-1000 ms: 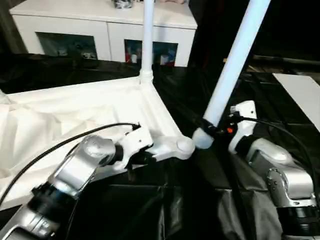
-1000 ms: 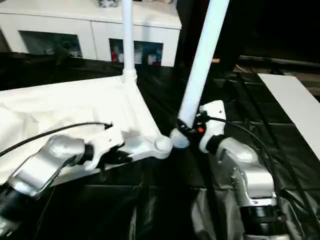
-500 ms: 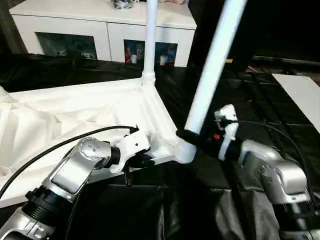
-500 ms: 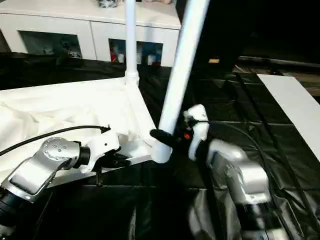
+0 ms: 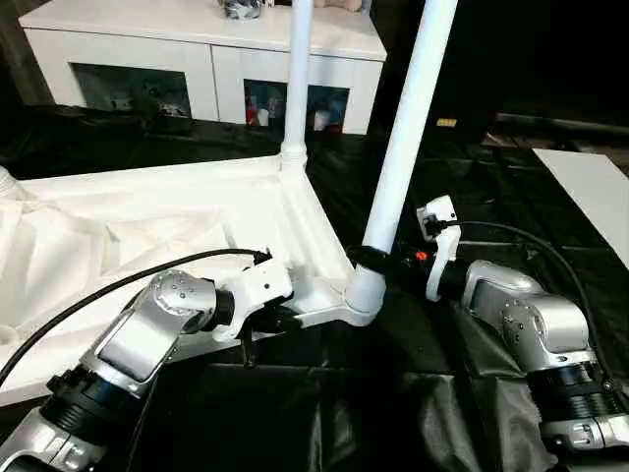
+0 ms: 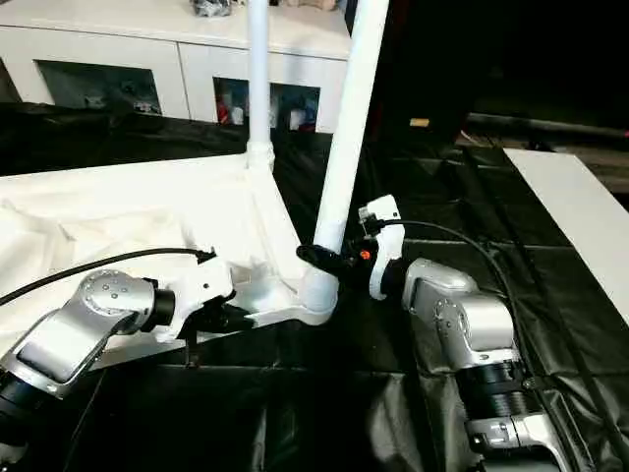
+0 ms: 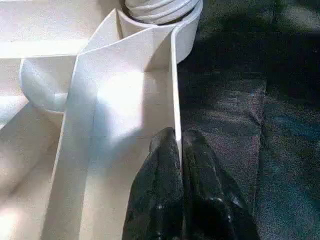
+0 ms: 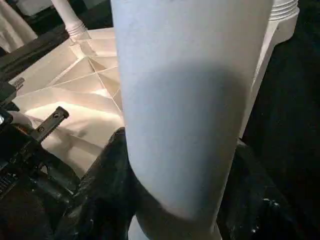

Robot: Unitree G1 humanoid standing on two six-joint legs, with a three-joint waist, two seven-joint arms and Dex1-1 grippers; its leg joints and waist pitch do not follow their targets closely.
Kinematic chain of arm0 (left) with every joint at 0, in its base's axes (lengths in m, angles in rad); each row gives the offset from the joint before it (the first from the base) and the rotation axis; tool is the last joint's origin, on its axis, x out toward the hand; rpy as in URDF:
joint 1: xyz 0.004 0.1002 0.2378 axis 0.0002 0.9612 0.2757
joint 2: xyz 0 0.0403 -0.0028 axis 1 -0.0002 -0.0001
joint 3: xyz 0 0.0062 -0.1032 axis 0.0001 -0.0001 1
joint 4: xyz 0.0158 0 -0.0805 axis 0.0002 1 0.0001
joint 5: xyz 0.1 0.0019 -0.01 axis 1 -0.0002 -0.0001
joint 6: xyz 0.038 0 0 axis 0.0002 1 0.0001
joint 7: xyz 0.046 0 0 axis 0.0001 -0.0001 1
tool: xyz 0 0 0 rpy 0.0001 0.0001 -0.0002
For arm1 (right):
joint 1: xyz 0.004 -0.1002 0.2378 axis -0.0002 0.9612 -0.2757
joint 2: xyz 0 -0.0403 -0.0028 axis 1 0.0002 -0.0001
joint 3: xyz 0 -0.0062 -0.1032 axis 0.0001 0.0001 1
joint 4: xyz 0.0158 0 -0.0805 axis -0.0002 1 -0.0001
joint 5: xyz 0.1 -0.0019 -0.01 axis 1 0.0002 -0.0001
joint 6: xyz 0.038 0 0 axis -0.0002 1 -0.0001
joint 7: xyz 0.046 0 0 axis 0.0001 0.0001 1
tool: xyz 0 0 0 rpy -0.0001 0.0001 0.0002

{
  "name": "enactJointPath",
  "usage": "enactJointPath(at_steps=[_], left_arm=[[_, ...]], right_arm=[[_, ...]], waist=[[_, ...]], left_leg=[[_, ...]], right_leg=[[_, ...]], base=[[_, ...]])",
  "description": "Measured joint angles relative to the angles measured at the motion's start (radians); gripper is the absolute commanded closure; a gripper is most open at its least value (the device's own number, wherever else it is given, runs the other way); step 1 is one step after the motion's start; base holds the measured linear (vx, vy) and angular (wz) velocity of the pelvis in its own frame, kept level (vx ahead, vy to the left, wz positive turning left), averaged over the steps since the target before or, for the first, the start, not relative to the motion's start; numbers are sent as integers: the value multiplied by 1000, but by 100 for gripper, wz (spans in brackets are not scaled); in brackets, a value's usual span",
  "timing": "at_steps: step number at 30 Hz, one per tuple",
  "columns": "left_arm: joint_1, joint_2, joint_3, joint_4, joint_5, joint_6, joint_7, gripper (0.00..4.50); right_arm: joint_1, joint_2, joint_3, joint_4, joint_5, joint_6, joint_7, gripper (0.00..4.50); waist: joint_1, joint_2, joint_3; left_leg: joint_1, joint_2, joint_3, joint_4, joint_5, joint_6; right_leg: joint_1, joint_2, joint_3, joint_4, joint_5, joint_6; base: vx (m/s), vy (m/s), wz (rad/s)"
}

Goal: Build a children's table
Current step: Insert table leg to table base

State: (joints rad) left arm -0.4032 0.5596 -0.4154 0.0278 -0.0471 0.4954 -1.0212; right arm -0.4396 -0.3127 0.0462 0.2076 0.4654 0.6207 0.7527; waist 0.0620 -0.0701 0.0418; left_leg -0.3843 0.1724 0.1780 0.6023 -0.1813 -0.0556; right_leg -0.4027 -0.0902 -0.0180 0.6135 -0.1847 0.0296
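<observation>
On the black-covered floor (image 5: 413, 393), seen from the left eye view, the white tabletop (image 5: 147, 226) lies upside down with its ribbed underside up. One leg (image 5: 298, 79) stands upright in the far corner socket. A second leg (image 5: 408, 138) rises at a slight tilt from the near right corner socket (image 5: 364, 292). The right gripper (image 5: 378, 262) has its black fingers clasped around this leg just above the socket. The left gripper (image 5: 265, 320) sits on the tabletop's near rim, just beside the same corner. Beyond the tabletop stands a white cabinet (image 5: 206, 49) with dark glass doors. A white panel (image 5: 590, 187) lies well apart at the right, with bare black sheeting between.

From the right eye view the same layout shows: the right gripper's fingers (image 6: 319, 258) wrap the leg low down, and open black floor lies all around the near corner and to the right of the silver forearm (image 6: 472, 334).

Through the left wrist view, the left gripper's two fingers (image 7: 160, 195) are pressed together, pinching the thin upright rim wall (image 7: 175, 100) of the tabletop between them. The corner socket with the leg's threaded end seated in it lies straight ahead along that wall. Black sheeting runs alongside the outer face.

Through the right wrist view, the leg (image 8: 185, 100) stands between the right gripper's fingers (image 8: 107, 180), which hold it from both sides. The ribbed underside (image 8: 80, 85) spreads behind, with the far leg at its corner.
</observation>
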Motion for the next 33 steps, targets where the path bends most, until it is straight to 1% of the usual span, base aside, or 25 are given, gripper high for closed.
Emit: enactJointPath(at_steps=[2,4,9,11,14,17,18,20,22,25,27,29,33], left_arm=[[0,0,0,0,1,1,0,450],[0,0,0,0,1,1,0,450],[0,0,-1,0,1,1,0,450],[0,-3,-1,3,1,1,1,450],[0,-10,1,7,1,1,4,450],[0,-14,1,10,1,1,9,450],[0,-15,1,10,1,1,9,450],[0,-21,2,13,1,1,10,450],[0,-23,4,16,1,1,10,450],[0,-24,5,18,2,1,14,450],[0,-23,6,20,3,1,20,450],[0,-28,6,22,3,1,23,450],[0,-29,6,22,3,1,22,450]], right_arm=[[-1,7,-8,16,4,-5,0,264],[-1,19,-28,44,11,-15,-1,264],[2,26,-38,70,20,-35,0,264],[19,31,-44,70,24,-58,0,264],[52,45,-70,64,42,-90,0,264],[77,54,-75,53,42,-125,0,264],[88,58,-77,47,42,-141,0,264],[132,86,-92,29,41,-201,-5,264],[171,114,-103,24,40,-276,-8,264],[214,136,-95,21,24,-375,-11,264],[223,144,-89,21,7,-408,-13,264],[245,145,-74,12,-12,-459,-18,264],[257,147,-64,8,-32,-497,-19,264]], waist=[[0,-1,-1],[0,-2,-1],[0,-3,-2],[1,-3,-2],[3,-3,-2],[5,-4,-3],[6,-4,-3],[10,-4,-3],[10,-4,-3],[8,-3,-3],[3,-2,-2],[3,-2,-2],[2,-2,-2]], left_leg=[[0,0,0,0,0,0],[0,0,0,0,0,0],[0,0,0,0,0,0],[1,0,0,0,0,0],[1,0,0,0,0,0],[1,0,0,0,0,0],[0,0,0,0,0,0],[1,0,0,0,0,0],[1,0,0,0,0,0],[1,0,0,0,0,0],[1,0,0,0,0,0],[0,0,0,-1,0,0],[0,0,0,-1,0,0]], right_leg=[[0,0,0,0,0,0],[0,0,0,0,0,0],[0,0,0,0,0,0],[0,0,0,0,0,0],[1,0,0,0,0,0],[1,0,0,0,0,0],[1,0,0,0,0,0],[1,0,0,-1,0,0],[1,0,0,-1,0,0],[1,0,0,-1,0,0],[1,0,0,-2,-3,4],[1,0,0,-2,-3,6],[2,0,0,-3,-3,6]], base=[[0,0,0],[0,0,0],[0,0,0],[0,0,0],[0,0,0],[0,0,0],[0,0,0],[0,0,0],[0,0,0],[0,0,0],[0,0,0],[0,0,0],[0,0,0]])
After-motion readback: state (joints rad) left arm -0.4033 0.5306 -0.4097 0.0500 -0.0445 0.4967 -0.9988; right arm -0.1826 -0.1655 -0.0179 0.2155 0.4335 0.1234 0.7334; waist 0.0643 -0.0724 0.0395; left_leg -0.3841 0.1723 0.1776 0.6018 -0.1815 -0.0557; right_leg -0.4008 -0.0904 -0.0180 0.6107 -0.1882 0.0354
